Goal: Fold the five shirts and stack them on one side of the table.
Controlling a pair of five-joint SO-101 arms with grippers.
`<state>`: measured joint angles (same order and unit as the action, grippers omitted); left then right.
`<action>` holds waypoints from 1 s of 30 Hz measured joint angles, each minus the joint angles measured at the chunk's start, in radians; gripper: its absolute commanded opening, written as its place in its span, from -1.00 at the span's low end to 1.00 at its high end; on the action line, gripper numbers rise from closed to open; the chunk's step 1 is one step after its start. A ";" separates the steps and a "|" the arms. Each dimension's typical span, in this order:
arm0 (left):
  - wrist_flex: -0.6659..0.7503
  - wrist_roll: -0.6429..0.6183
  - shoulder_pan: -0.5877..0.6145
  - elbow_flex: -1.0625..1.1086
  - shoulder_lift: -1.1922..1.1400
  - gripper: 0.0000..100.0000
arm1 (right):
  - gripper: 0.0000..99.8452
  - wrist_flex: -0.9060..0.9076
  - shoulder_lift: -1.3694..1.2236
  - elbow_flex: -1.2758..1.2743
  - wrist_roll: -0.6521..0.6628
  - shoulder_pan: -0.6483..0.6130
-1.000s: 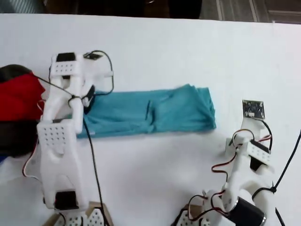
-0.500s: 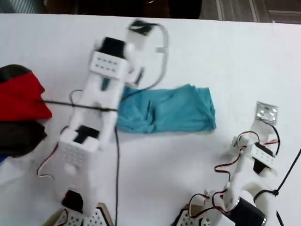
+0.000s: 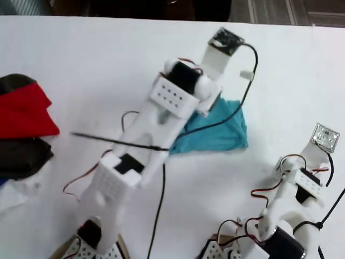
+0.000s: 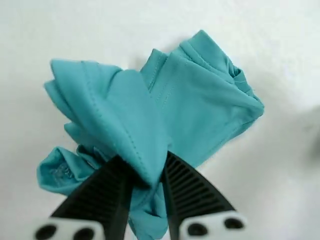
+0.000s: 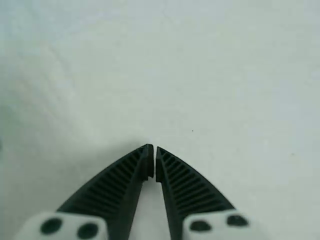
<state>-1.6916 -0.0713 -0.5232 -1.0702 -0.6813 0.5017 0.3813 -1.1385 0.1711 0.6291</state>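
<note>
The job is partly done. At the left edge of the worktop (image 3: 269, 65) a red shirt (image 3: 27, 110) lies on a black shirt (image 3: 21, 156), so that looks like the pile. I cannot tell how many shirts are in it, or how neat they are.

The teal shirt (image 3: 221, 132) is being folded right now. It lies in the middle of the worktop, a bit to the right, well apart from the pile. The left hand (image 4: 147, 187) is pinching a bunched-up end of the teal shirt (image 4: 200, 105) tight between its two fingers and holds that end up over the rest of it. The right hand (image 5: 154, 162) is closed with nothing in it, its fingertips almost touching, just above bare worktop.

I think what is left is this: lay the end down, let go, tidy the fold, then take the shirt over to the pile. Any shirts not folded yet come after that.

A second ago the teal shirt was one long strip, with the left arm (image 3: 140, 156) at its left end. Now that arm has swung across to the right and carried the end with it, so the shirt is about half as long. The right arm (image 3: 296, 189) has only moved a little, out toward the right edge.
</note>
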 measured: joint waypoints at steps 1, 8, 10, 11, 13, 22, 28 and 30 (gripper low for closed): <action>0.012 -0.003 -0.002 0.000 -0.025 -0.95 | -0.96 0.000 0.000 0.000 0.000 0.000; 0.120 0.012 -0.021 0.002 -0.129 -0.95 | -0.96 0.000 0.000 0.000 0.000 0.000; 0.147 0.048 -0.038 0.002 -0.132 -0.95 | -0.96 0.000 0.000 0.000 0.000 0.000; 0.161 0.061 -0.046 0.002 -0.132 -0.95 | -0.96 0.000 0.000 0.000 0.000 0.000; 0.189 0.084 -0.064 0.002 -0.140 -0.94 | -0.96 0.000 0.000 0.000 0.000 0.000; 0.206 0.126 -0.097 -0.003 -0.183 -0.51 | -0.96 0.000 0.000 0.000 0.000 0.000; 0.150 0.126 -0.048 -0.133 -0.183 -0.62 | -0.96 0.000 0.000 0.000 0.000 0.000; 0.126 0.126 0.000 -0.187 -0.183 -0.85 | -0.96 0.000 0.000 0.000 0.000 -0.008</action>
<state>-1.5658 0.0545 -0.5232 -1.2574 -0.8638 0.5017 0.3813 -1.1385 0.1711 0.6214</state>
